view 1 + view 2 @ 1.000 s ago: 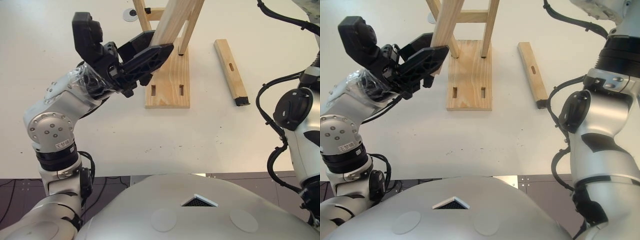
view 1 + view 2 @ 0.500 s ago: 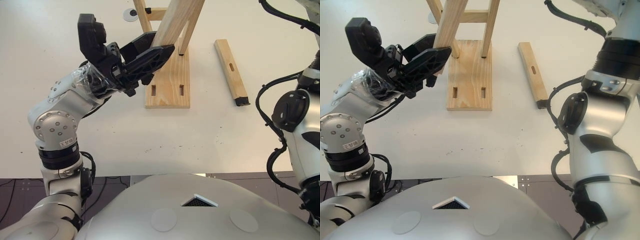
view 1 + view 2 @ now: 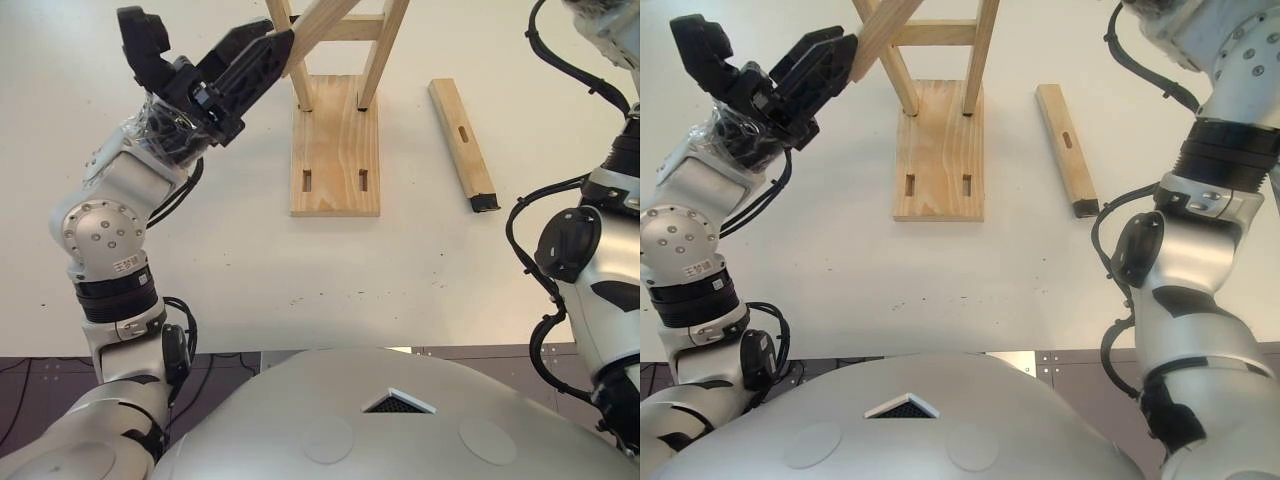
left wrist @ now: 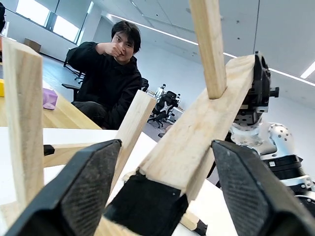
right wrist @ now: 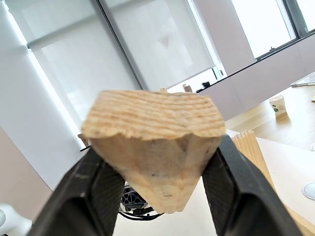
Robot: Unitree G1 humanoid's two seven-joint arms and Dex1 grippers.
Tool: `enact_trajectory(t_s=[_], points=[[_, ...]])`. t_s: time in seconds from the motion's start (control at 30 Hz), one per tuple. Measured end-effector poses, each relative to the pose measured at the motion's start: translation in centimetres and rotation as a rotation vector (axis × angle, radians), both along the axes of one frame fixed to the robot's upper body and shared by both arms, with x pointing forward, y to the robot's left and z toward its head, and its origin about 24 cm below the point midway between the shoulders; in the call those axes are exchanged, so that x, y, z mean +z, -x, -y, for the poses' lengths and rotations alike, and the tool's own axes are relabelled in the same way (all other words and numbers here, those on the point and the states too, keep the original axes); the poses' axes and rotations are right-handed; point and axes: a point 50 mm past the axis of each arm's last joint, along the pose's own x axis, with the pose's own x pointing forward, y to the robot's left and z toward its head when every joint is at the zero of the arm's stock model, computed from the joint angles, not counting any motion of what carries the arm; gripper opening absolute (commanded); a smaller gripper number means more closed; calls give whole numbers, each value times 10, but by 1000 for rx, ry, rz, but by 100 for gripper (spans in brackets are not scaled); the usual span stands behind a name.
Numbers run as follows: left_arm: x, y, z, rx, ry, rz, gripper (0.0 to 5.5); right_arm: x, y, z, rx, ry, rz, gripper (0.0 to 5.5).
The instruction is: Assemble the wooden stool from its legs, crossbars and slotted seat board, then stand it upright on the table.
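Note:
The slotted seat board (image 3: 336, 170) lies flat on the white table (image 3: 300, 270). Two legs (image 3: 378, 60) stand in its far slots, joined by a crossbar (image 3: 345, 27); the two near slots are bare. A third leg (image 3: 320, 18) hangs slanted above the board's far left. My left gripper (image 3: 275, 50) is shut on its lower, black-capped end (image 4: 142, 206), the leg sitting askew between the fingers (image 4: 74, 196). My right gripper (image 5: 155, 162) is shut on that leg's other end (image 5: 152, 128). Another leg (image 3: 463, 143) lies loose on the table to the right of the board.
The right arm (image 3: 1200, 230) rises along the right side, close to the loose leg. The table's front edge (image 3: 400, 335) runs just ahead of my body. A person sits far off in the room (image 4: 110, 78).
The slanted leg has swung to the left, away from the board. My left gripper went slightly down and left with it, and the right arm shifted as well.

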Motion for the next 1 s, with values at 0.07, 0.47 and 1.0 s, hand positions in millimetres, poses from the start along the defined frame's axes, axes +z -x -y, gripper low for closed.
enact_trajectory(t_s=[0.07, 0.47, 1.0], points=[[-12, -1, -1, 24, -100, -36, 335, 0, 0, 0, -2, -3, 1, 204], [-76, -23, -41, 328, -604, -185, 335, -26, 5, 5, -64, 67, 106, 204], [-80, -31, -58, 390, -690, -202, 335, -60, 21, 11, -20, 359, 230, 204]])
